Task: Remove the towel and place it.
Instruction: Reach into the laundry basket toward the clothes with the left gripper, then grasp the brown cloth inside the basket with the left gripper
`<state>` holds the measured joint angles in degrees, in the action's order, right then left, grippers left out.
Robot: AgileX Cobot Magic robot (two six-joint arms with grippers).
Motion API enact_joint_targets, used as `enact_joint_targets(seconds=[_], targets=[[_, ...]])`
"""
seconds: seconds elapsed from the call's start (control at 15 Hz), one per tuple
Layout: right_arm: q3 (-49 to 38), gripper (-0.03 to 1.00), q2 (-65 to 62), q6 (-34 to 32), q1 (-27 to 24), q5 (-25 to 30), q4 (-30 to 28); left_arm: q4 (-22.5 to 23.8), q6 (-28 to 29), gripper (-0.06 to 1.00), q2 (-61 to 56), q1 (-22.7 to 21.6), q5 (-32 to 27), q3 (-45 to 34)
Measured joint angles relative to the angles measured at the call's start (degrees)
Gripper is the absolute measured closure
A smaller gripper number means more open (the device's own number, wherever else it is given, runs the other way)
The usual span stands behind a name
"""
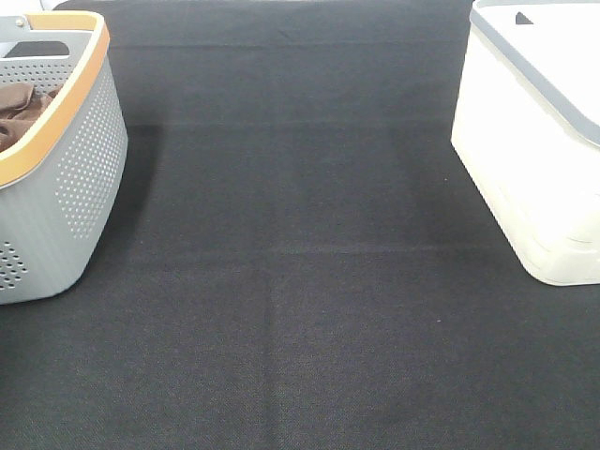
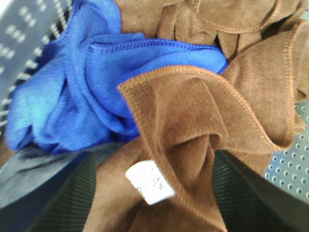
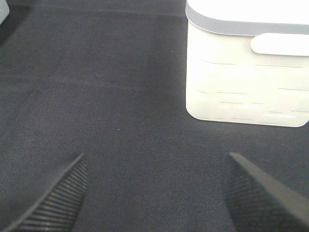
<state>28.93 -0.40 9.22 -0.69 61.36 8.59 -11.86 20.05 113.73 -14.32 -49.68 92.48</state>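
- I am working the grasp step. The left gripper [image 2: 154, 157] is hanging low inside the grey basket [image 2: 289, 166] with its fingers spread wide and pinching nothing.
- The towel [image 2: 193, 111] is lying crumpled in that basket, which is standing at the left edge of the table [image 1: 300, 281].
- A raised fold of the towel is sitting between the two fingers. Its white tag [image 2: 149, 182] is showing in the gap, roughly midway between them.
- The blue cloth [image 2: 77, 96] is lying against the towel's hemmed edge, on the side of one finger. A grey cloth [image 2: 29, 174] is lying close by that same finger.
- A second brown fold [image 2: 227, 19] is lying beyond the towel. I cannot tell whether it is a separate cloth, so I am treating the tag as the identifier.
- I am judging that the fingers should close on the fold by the tag, deep enough to catch thick pile rather than the hem alone.
- I am judging that the finger on the blue side needs keeping clear of the blue and grey cloths, or they may be dragged out too.
- I am planning a straight lift until the towel is hanging free of the basket rim.
- The right gripper [image 3: 154, 164] is hovering over bare table near the white basket [image 3: 241, 82], fingers spread and empty, well apart from the towel.
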Motion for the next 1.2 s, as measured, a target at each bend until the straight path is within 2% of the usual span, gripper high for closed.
enact_joint_targets(seconds=[0.33,0.6,0.8,1.07,1.2], targets=[[0.0,0.23,0.0,0.0,0.0,0.0,0.0,-1.7,0.0,0.29,2.8,0.0,3.4,1.0],[0.0,0.23,0.0,0.0,0.0,0.0,0.0,-2.0,0.0,0.3,4.2,0.0,3.8,1.0],[0.0,0.23,0.0,0.0,0.0,0.0,0.0,-2.2,0.0,0.3,4.8,0.0,6.8,1.0],[0.0,0.23,0.0,0.0,0.0,0.0,0.0,-2.4,0.0,0.46,4.8,0.0,7.8,1.0],[0.0,0.23,0.0,0.0,0.0,0.0,0.0,-2.4,0.0,0.51,4.8,0.0,7.8,1.0]])
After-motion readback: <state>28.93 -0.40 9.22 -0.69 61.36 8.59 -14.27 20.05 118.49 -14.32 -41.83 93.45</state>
